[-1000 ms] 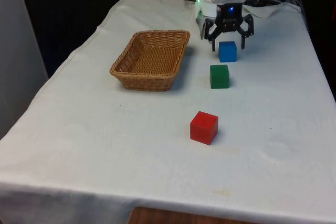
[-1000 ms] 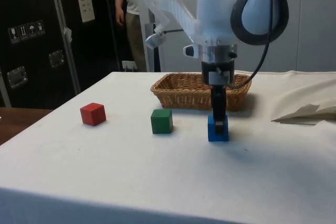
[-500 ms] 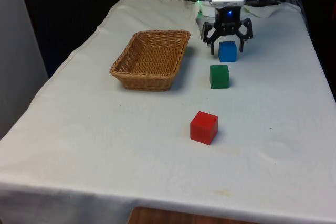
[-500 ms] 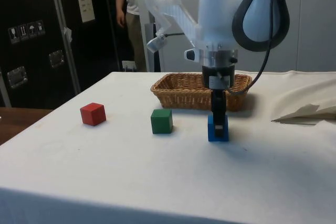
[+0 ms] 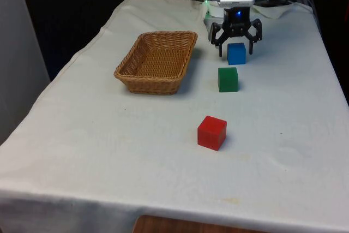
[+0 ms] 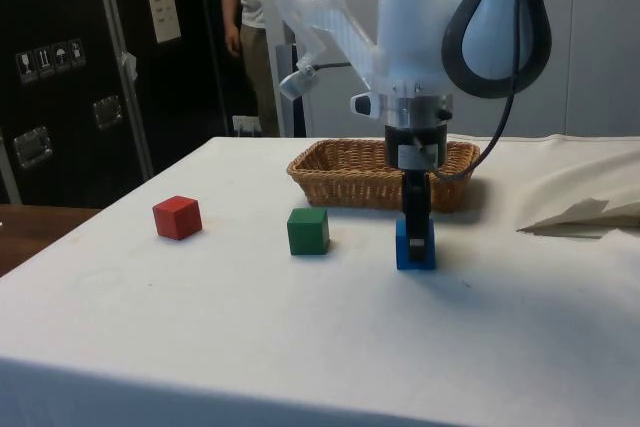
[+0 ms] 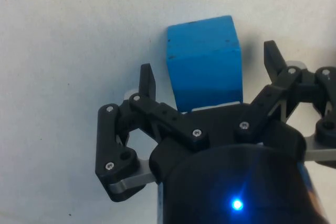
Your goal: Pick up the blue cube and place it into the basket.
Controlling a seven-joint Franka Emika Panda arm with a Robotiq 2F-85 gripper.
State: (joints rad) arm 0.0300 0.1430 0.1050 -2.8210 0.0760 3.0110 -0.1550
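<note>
On the white-clothed tabletop (image 5: 136, 151) the end effector (image 5: 236, 49) straddles the blue cube (image 5: 236, 53) with fingers spread, gripping nothing, so an off-centre close could twist the cube or nudge it toward the green cube (image 5: 228, 79) just beyond, away from the basket (image 5: 156, 61) alongside.

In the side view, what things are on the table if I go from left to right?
Red cube → green cube → blue cube, which sits under the gripper. The basket stands farther back and spans across the green and blue cubes, so it has no clear place in the row.
</note>
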